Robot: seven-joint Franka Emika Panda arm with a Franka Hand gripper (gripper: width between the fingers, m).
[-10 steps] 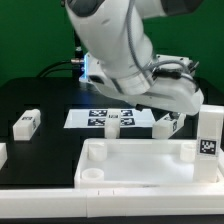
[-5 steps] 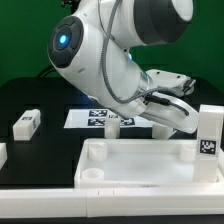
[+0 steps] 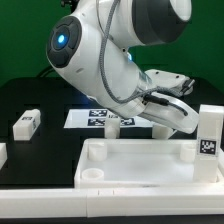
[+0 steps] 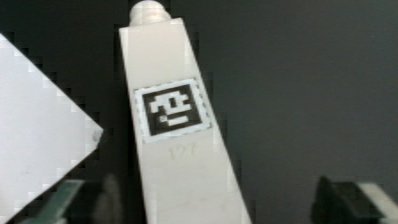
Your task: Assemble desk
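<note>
The arm's bulk hides the tool in the exterior view, so I read it from the wrist view. There the tool is released. Its dark fingers stand wide on either side of a tagged leg without touching it, and the frame cuts off their bases. The desk panel lies on the black worktop nearest the camera, with its right end cropped.

In the exterior view I count four legs:
- the lying leg, towards the exterior view's left
- the half-hidden leg, behind the panel's rim
- the shadowed leg, under the arm
- the upright leg, at the panel's right corner

There is one marker board. A white piece is cut off at the left edge, and I cannot identify it.
</note>
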